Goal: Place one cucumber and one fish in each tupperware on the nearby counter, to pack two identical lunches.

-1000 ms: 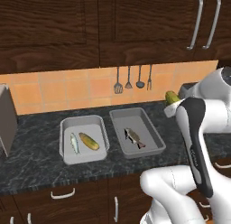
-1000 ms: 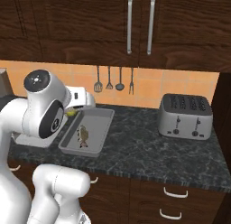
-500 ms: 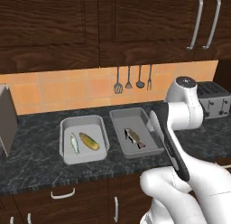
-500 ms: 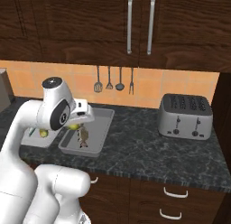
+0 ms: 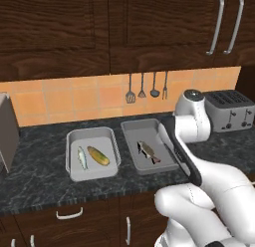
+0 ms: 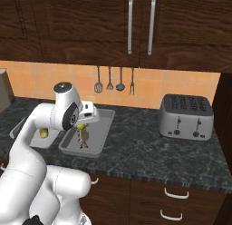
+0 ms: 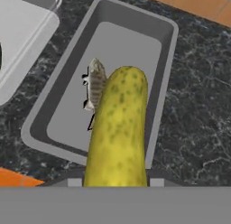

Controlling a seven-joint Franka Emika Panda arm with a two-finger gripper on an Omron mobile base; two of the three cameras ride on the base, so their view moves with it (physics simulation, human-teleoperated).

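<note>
Two grey tupperware trays lie side by side on the dark counter [image 5: 45,186]. The left tupperware [image 5: 72,172] holds a fish [image 5: 82,157] and a cucumber [image 5: 98,155]. The right tupperware [image 5: 141,133] holds one fish [image 5: 148,151]. My gripper [image 6: 83,125] hangs just above this right tupperware [image 6: 102,122], shut on a second cucumber [image 6: 81,127]. In the hand view the gripper [image 7: 115,182] clamps the yellow-green cucumber [image 7: 118,128], which points at the tray [image 7: 166,85] and partly covers the fish [image 7: 95,85] below.
A silver four-slot toaster [image 5: 230,109] stands on the counter to the right. Utensils [image 5: 142,86] hang on the orange tiled wall behind the trays. A grey appliance [image 5: 7,134] stands at the far left. Dark cupboards hang above, and drawers sit under the counter.
The arm has swung from high on the right to the left and down, carrying the cucumber over the right tray. Both trays and their contents stay put.
</note>
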